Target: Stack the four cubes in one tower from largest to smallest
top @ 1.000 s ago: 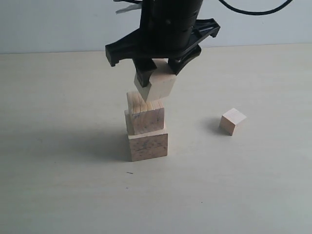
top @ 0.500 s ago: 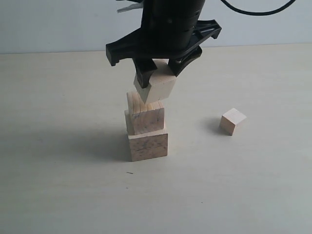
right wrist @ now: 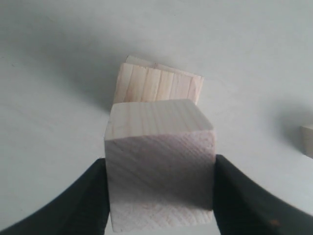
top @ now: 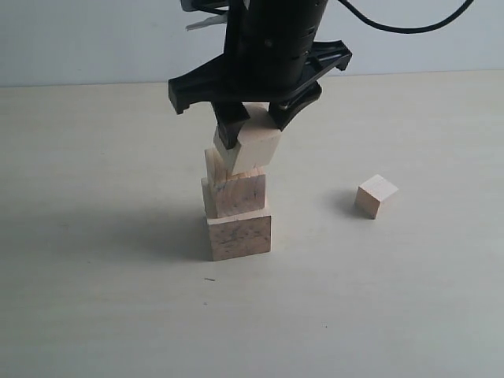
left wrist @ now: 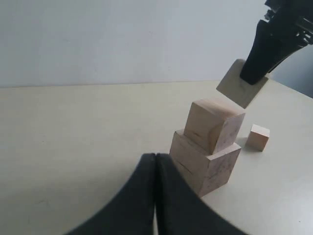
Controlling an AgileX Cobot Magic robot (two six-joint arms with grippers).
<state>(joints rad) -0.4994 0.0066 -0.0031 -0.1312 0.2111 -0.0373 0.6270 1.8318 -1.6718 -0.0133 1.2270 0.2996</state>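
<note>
The largest cube (top: 239, 234), mottled on its front, stands on the table with the second cube (top: 233, 189) on top of it. My right gripper (top: 250, 126) is shut on the third cube (top: 250, 147), tilted, just above the second cube; whether they touch I cannot tell. In the right wrist view that third cube (right wrist: 160, 161) sits between the black fingers (right wrist: 88, 200), over the stack's top (right wrist: 157, 84). The smallest cube (top: 375, 195) lies alone on the table to the right. My left gripper (left wrist: 155, 161) is shut and empty, well away from the two-cube stack (left wrist: 208, 142).
The pale table (top: 94, 299) spreads all round the stack. A light wall (top: 94, 39) runs behind it. A black cable (top: 409, 20) loops off the right arm at the top.
My right gripper has lowered the held cube and shifted slightly left, bringing it closer to the top of the second cube. The stack and the small cube have not moved.
</note>
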